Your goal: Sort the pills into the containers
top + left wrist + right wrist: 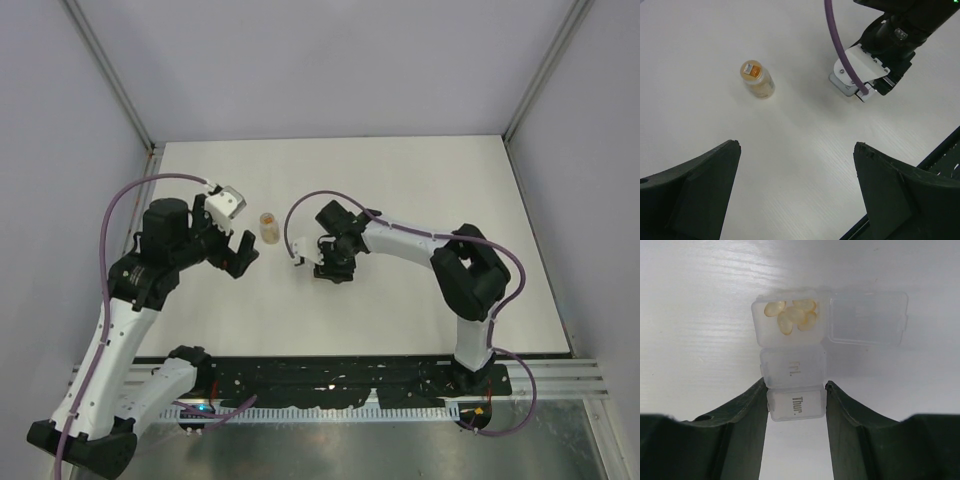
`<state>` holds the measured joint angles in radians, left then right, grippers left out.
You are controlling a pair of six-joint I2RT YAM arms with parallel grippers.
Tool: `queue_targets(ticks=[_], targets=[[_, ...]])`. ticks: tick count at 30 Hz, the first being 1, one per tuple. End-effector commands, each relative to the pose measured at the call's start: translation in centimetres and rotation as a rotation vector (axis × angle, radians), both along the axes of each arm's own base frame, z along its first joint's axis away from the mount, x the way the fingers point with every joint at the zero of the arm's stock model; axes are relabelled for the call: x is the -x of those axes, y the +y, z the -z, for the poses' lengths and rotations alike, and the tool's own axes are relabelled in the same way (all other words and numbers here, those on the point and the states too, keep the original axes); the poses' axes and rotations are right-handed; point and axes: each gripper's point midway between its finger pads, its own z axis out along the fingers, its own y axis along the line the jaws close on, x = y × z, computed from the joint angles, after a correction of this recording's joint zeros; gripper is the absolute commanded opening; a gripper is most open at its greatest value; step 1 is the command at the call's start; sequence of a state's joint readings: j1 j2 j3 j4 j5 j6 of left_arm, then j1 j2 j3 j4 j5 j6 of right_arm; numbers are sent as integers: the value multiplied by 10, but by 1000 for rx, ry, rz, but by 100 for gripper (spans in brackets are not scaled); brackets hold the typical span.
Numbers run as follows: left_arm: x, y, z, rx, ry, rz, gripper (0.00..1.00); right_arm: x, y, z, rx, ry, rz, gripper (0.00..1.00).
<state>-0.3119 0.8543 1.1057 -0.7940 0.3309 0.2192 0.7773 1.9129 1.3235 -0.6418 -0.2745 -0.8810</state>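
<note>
A small translucent white pill box [794, 372] lies on the table, with lids marked "Fri." and "Thur." shut. Its end compartment is open, lid [867, 317] swung aside, and holds several pale tan pills [790, 315]. My right gripper [795, 386] is shut on the box at the "Thur." cell; it also shows in the top view [318, 262]. One clear vial with amber contents [757, 79] stands upright, seen too in the top view [268, 228]. My left gripper [797, 150] is open and empty, hovering near the vial [240, 255]. A second vial and orange-brown pills are out of view.
The black base rail [330, 375] runs along the table's near edge. Grey walls close in the table [400, 180] at left, right and back. The right arm's purple cable [840, 45] runs down to its gripper in the left wrist view.
</note>
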Motion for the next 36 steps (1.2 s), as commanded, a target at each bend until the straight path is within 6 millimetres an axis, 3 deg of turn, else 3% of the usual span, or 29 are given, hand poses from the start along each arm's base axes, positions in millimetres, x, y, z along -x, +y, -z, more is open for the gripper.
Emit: queue_targets(ticks=[1,6,11,20,27,36], targets=[[-19,5,-12,75,-23,-107,100,9,4,-49,-97,-30,26,24],[-33,2,-6,155,44,-165,100,25,-3,-76,-134,-6,49,21],[-48,-8,-1,236,127,-204,100,36,-7,-119,-208,-25,69,20],[-61,-54,-15,456,394,-147,99,48,-17,-181,-297,-80,106,20],[-72,-87,-15,605,626,-113,98,55,-26,-204,-328,-118,128,19],[-67,-128,10,610,810,-50,96,57,-25,-214,-349,-128,137,17]])
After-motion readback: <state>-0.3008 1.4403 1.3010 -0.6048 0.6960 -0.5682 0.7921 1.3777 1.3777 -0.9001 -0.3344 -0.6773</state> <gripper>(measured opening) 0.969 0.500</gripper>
